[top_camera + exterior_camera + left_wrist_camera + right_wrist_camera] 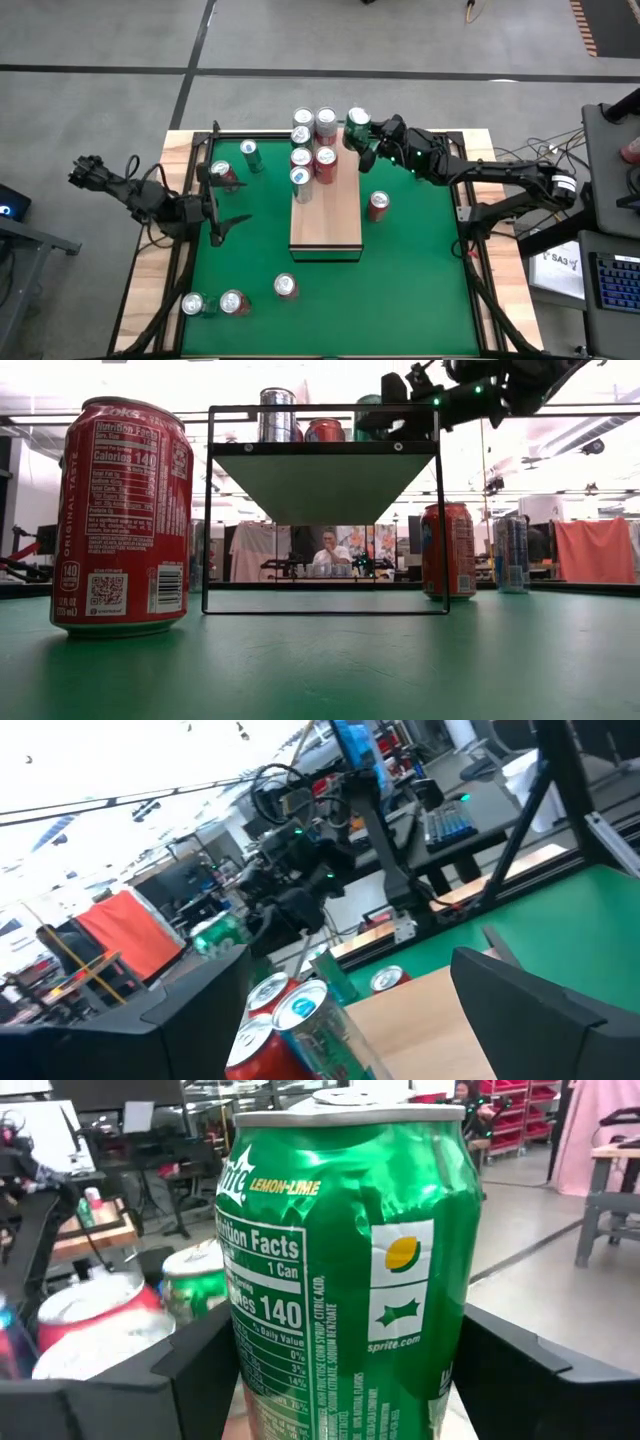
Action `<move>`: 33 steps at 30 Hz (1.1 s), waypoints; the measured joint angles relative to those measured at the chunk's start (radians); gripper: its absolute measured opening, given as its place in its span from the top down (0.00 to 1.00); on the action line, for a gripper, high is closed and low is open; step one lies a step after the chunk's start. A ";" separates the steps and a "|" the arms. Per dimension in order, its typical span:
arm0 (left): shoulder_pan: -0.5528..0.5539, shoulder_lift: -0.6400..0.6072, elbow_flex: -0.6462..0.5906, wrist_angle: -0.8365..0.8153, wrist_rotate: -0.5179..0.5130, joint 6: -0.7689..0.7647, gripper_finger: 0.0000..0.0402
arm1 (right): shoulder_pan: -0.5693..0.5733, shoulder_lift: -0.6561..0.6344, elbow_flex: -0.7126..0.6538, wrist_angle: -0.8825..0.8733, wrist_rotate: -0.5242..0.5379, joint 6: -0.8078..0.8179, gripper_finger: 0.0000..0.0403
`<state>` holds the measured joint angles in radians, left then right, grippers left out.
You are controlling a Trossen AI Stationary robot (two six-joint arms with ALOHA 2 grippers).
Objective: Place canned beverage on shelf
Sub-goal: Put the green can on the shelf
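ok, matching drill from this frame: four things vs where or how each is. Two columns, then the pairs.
Things:
1. right claw
2. left claw
3. shelf
4. red can

Places or states:
A. standing on the green mat just right of the shelf
B. holding a green Sprite can at the shelf's far right corner
C. open, holding nothing, over the mat left of the shelf
D. cans clustered at the far end, near end bare

Pairs: 1-B, 2-C, 3-D, 4-A

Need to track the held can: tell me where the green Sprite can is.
The green Sprite can sits between the right gripper's fingers at the shelf's far right corner, beside the red can.
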<state>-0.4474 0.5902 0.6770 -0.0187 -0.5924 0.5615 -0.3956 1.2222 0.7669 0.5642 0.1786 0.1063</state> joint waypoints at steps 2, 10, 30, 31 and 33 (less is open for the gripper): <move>0.009 -0.008 -0.009 0.007 0.000 0.002 0.19 | 0.001 0.011 -0.012 0.002 0.000 0.001 0.29; 0.016 -0.021 -0.047 0.035 0.000 0.024 0.19 | 0.005 0.097 -0.030 0.117 0.005 -0.004 0.29; 0.016 -0.023 -0.052 0.033 -0.001 0.019 0.19 | 0.029 0.167 -0.037 0.175 0.012 -0.081 0.29; 0.016 -0.023 -0.052 0.033 -0.001 0.016 0.19 | 0.029 0.168 -0.039 0.174 0.019 -0.081 0.29; 0.016 -0.023 -0.052 0.033 -0.001 0.013 0.19 | 0.029 0.169 -0.045 0.171 0.031 -0.081 0.29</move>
<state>-0.4309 0.5674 0.6254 0.0139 -0.5938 0.5745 -0.3664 1.3911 0.7216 0.7356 0.2092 0.0255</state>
